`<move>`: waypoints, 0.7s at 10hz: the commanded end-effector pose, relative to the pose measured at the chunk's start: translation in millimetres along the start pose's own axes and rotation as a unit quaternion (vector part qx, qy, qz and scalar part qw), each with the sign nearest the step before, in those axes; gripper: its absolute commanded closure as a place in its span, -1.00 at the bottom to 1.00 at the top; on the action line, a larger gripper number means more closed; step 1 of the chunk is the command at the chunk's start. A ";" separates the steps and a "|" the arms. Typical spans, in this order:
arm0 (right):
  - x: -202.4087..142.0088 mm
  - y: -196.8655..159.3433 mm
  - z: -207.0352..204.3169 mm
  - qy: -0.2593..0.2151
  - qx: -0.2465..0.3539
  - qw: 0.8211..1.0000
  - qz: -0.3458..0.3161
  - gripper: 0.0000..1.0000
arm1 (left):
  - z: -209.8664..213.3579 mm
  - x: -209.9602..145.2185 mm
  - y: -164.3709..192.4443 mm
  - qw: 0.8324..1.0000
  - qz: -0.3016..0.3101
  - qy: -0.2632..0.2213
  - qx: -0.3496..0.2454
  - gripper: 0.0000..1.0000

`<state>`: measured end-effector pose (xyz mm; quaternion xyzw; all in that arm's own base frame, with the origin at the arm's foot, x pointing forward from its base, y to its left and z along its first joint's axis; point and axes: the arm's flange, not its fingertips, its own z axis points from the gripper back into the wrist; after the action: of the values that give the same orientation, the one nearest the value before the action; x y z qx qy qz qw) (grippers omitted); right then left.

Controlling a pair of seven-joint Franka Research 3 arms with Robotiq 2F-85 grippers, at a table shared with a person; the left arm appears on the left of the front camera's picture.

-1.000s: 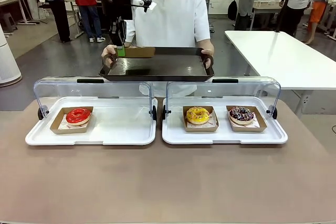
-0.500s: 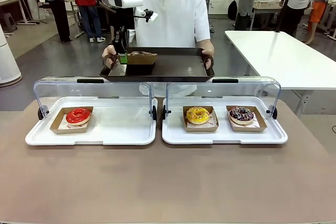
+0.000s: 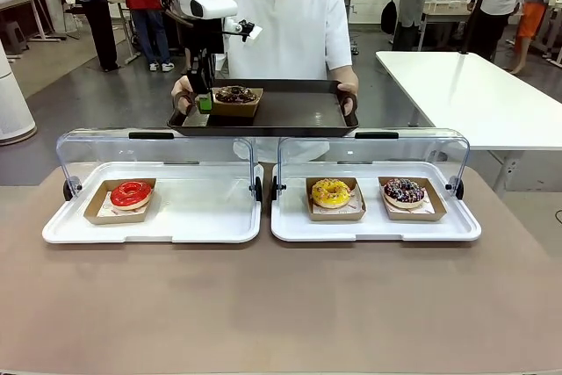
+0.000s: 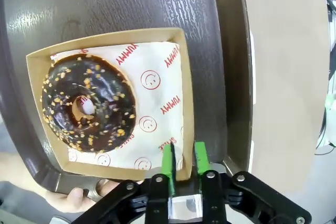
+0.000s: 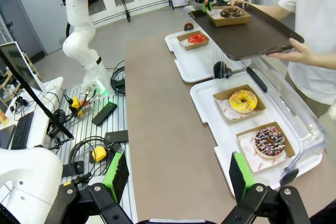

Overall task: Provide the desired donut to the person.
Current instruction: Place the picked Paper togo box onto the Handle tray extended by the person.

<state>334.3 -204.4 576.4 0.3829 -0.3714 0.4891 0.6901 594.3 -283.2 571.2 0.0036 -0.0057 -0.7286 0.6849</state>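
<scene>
The person (image 3: 290,24) in a white shirt stands across the table and holds a dark serving tray (image 3: 290,113) in both hands. A chocolate donut (image 3: 235,93) with nut bits lies in a cardboard box at the tray's left end. My left gripper (image 3: 204,101) reaches down over that end. In the left wrist view its green fingers (image 4: 168,160) stand close together on either side of the box's rim, beside the donut (image 4: 88,106). My right gripper (image 5: 179,177) stands wide open, with nothing in it, high over the near right of the table.
Two white display trays (image 3: 202,217) with raised clear lids sit on the brown table. The left one holds a red donut (image 3: 131,192), the right one a yellow donut (image 3: 330,191) and a sprinkled dark donut (image 3: 404,191). A white table (image 3: 474,94) stands at the far right.
My left gripper has come down with the chocolate donut's box, which now rests on the person's dark tray. The right arm has not moved.
</scene>
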 end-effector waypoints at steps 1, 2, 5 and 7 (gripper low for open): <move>-0.4 0.6 -0.1 -0.005 0.001 1.000 0.004 -1.00 | 6.8 -0.8 1.9 1.000 -0.009 -0.009 0.003 -1.00; -0.4 0.6 -0.1 -0.005 0.001 1.000 0.004 -1.00 | 9.2 -0.5 2.2 1.000 -0.012 -0.007 0.003 -1.00; -0.4 0.6 -0.1 -0.005 0.001 1.000 0.004 -1.00 | 10.7 -2.1 -0.5 1.000 -0.011 -0.007 0.003 -0.97; -0.4 0.6 -0.1 -0.005 0.001 1.000 0.004 -1.00 | 13.7 -3.4 -0.4 1.000 -0.012 -0.008 0.003 -1.00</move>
<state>334.3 -204.4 576.4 0.3829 -0.3714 0.4892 0.6901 592.8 -283.3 576.9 0.0050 -0.0103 -0.7310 0.6823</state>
